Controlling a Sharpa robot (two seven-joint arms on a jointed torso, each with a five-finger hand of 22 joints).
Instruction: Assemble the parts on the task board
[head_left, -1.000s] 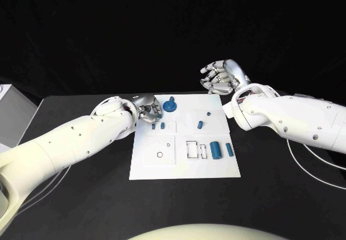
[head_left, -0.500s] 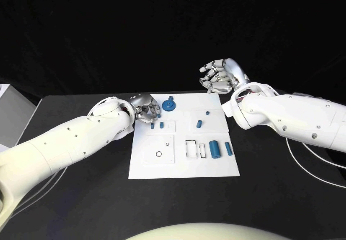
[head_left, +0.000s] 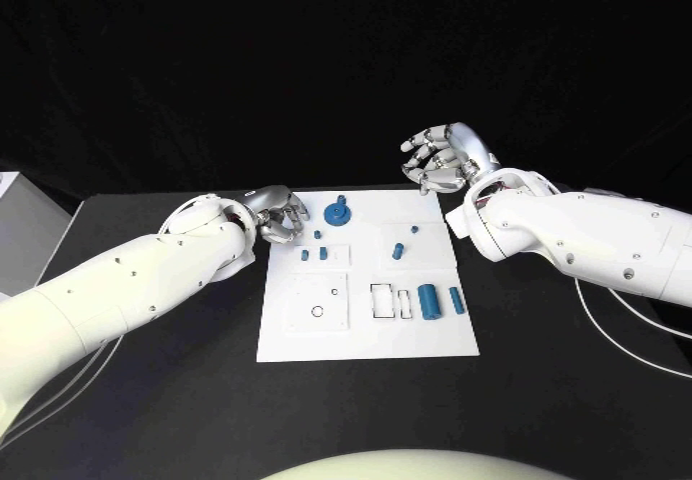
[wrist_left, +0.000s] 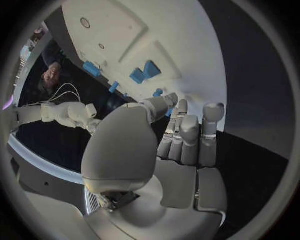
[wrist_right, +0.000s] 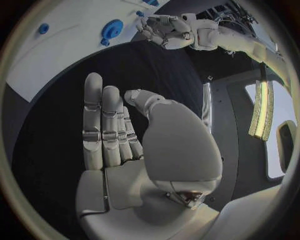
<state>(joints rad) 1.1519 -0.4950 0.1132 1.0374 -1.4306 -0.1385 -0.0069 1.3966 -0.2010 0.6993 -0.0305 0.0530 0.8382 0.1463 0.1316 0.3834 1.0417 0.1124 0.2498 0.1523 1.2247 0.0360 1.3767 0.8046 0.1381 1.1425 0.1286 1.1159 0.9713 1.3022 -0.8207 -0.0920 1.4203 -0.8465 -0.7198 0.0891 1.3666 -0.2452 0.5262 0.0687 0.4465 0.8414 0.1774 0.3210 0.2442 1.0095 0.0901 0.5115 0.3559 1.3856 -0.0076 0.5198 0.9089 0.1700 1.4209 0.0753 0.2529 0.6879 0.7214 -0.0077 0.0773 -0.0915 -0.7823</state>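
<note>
While both silver hands held nothing | left hand (head_left: 280, 216) fingers loosely apart beside white task board (head_left: 369, 340) left edge | right hand (head_left: 441, 158) fingers part curled, raised past far edge | blue parts (head_left: 428, 297) lay on board

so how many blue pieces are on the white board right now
8 that I can make out: a round gear at the far edge, two small blocks, three pegs mid-board, and two cylinders lying near the right edge. Others could be too small to see.
</note>
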